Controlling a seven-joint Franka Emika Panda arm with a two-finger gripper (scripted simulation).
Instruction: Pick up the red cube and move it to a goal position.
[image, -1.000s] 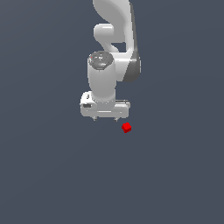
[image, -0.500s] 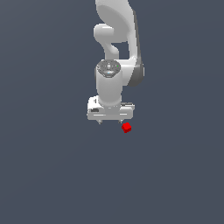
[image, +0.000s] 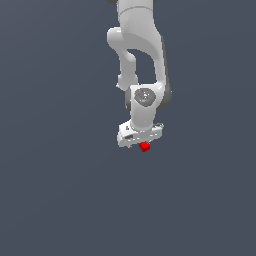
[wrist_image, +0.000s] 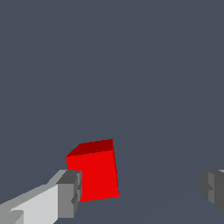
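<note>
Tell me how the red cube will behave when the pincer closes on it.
The cube looks rigid and flat-faced, so it probably won't roll or deform. It sits off-centre, near one finger, so the open pincer may push it sideways before clamping. Small as it is, it's likely light.

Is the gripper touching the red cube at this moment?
Cannot tell. In the wrist view one finger overlaps the red cube's edge, no gap visible, while the other finger stands well clear; gripper open.
</note>
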